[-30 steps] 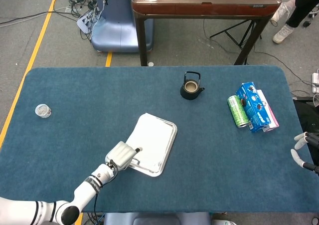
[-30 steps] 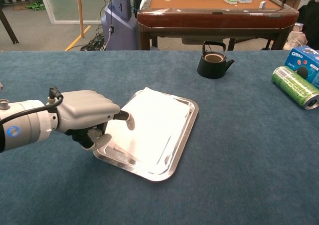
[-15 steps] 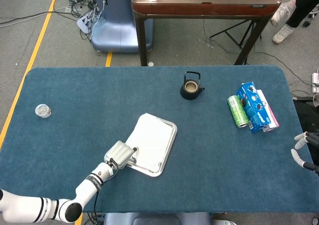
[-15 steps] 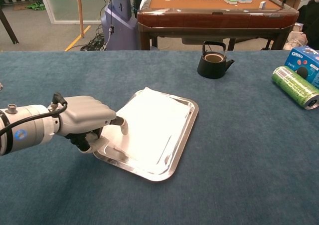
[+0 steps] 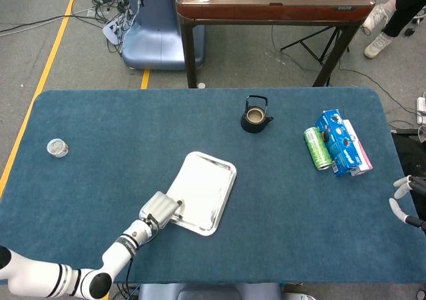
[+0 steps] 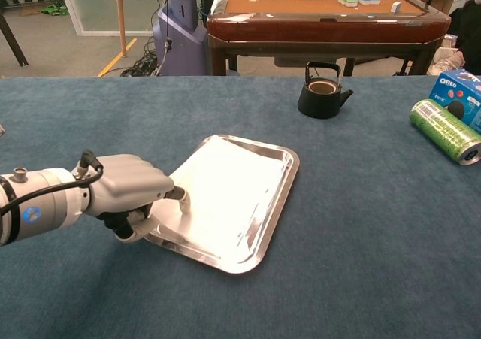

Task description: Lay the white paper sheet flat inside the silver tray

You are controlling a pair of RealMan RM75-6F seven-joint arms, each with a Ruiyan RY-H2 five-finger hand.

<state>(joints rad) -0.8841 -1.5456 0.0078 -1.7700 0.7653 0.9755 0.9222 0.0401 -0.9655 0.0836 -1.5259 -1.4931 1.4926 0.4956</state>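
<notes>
The white paper sheet [image 6: 229,185] lies flat inside the silver tray [image 6: 279,206], within its rim, in the middle of the blue table. From the head view the paper sheet [image 5: 200,187] fills most of the tray [image 5: 227,192]. My left hand [image 6: 128,196] sits at the tray's near left corner, fingers curled, with one finger laid on the paper's near edge and the thumb below the rim. That same left hand [image 5: 160,210] shows at the tray's lower left. My right hand [image 5: 401,200] hangs at the table's far right edge, holding nothing, fingers apart.
A black kettle [image 6: 323,91] stands behind the tray. A green can [image 5: 317,148] and a blue box [image 5: 341,142] lie at the right. A small jar [image 5: 57,147] sits far left. A brown table [image 6: 323,8] stands beyond the far edge.
The paper, which overhung the tray's far corner, has slid toward my left hand and now lies inside the rim. The left hand drew back slightly. The right hand has not moved.
</notes>
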